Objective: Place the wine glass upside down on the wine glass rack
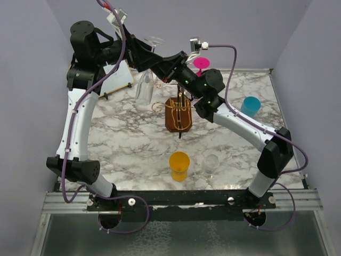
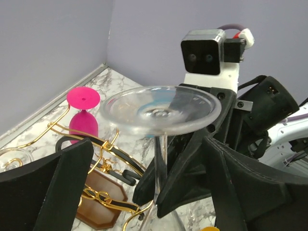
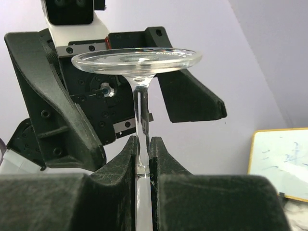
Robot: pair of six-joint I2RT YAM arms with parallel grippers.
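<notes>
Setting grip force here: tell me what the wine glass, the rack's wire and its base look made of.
The wine glass looks like clear glass, possibly clear plastic: transparent, glossy, bright edge highlights. The rack looks like thin metal wire, shiny gold finish, glinting along its curls. Its base seems wood: dark brown, smooth, slight sheen.

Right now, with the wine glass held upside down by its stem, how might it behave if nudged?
Probably slippery: the right end effector pinches the wine glass only by its thin, smooth stem. Likely fragile: thin clear glass. Bowl hanging below, it may swing.
</notes>
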